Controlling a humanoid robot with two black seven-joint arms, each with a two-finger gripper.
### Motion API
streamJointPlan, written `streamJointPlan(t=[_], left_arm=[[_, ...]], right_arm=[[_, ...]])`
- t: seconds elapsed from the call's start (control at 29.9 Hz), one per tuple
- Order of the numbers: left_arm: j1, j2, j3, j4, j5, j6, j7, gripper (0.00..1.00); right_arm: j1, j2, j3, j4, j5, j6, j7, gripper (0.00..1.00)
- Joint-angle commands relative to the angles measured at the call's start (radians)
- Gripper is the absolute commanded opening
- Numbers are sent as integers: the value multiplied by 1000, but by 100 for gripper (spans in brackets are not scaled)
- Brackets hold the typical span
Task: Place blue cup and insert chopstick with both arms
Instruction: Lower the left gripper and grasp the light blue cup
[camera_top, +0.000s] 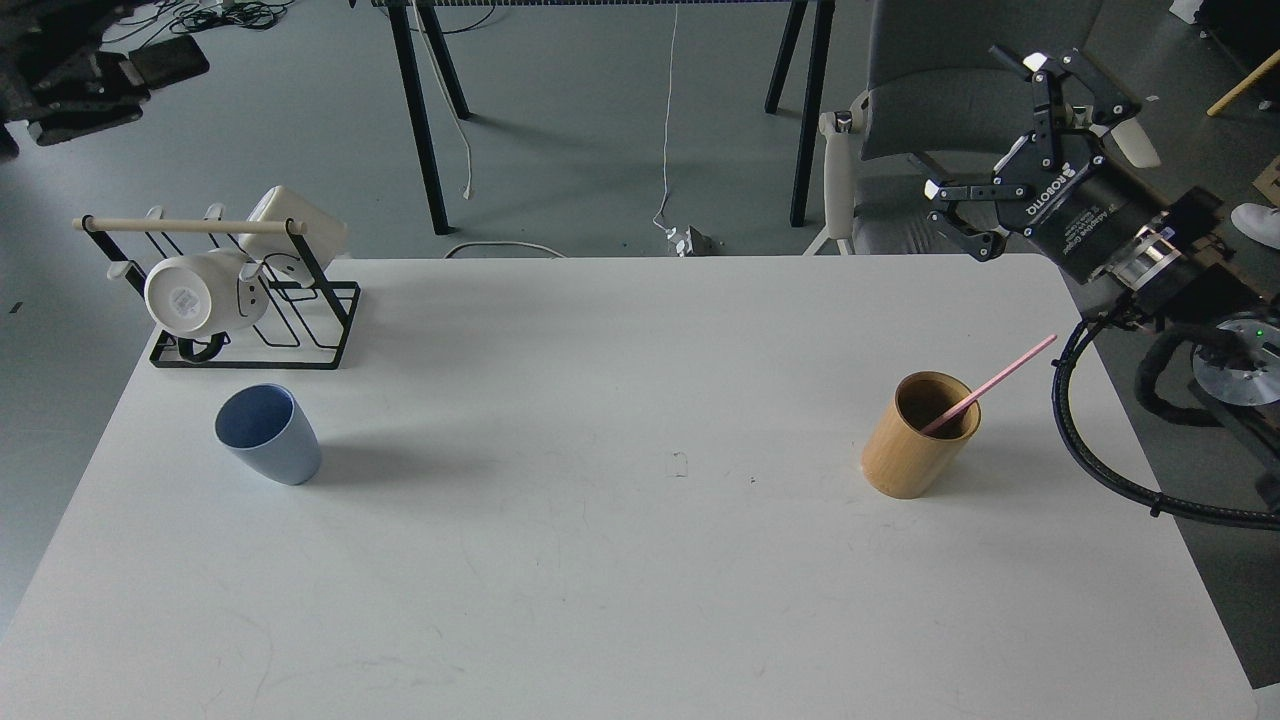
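Jaws on the right gripper (1000, 150) are spread wide with nothing between them, hanging up in the air past the far right corner of the bench (640, 560), well above and a bit beyond the bamboo holder (920, 435). The left arm's gripper is in this view, up in the air at the top left.

The pink chopstick (988, 385) is sitting in the tan bamboo holder on the right side, leaning against the rim with its top end poking out up and to the right. That lean makes sense: the holder is way wider than the stick, so it just flops to one side. Handy though, since the free end points roughly toward the right arm, which is probably why that arm gets the stick job.

The blue cup (268, 433) is way over on the left, upright, mouth up, just near-side of the black wire rack (255, 300) with the white mugs (205, 290) hanging off it. Well apart from the holder, basically the whole bench between them.

My read: nothing's really started yet. The cup sits on the left arm's side and the stick on the right's, so each arm takes what's nearest and they meet somewhere in the bare middle. Tricky bit will be pinching that thin stick without tipping the holder.
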Motion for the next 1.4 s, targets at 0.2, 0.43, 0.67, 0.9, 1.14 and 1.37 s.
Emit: streamJointPlan(t=[0.2,0.43,0.67,0.9,1.14,1.37], left_arm=[[6,-76,311,92,549,161,0,99],[125,-215,342,328,643,217,0,99],[182,-317,348,474,649,221,0,99],[191,-367,350,559,647,214,0,97],[214,-426,350,657,647,210,0,91],[222,-470,350,714,646,210,0,76]], right_arm=[[-24,-18,0,-9,0,0,0,99],[-24,-15,0,-11,-1,0,0,99],[-30,-17,0,-11,-6,0,0,99],[-39,-15,-2,-11,-6,0,0,99],[-42,-15,-2,-11,-6,0,0,99],[-56,-14,0,-11,-6,0,0,99]])
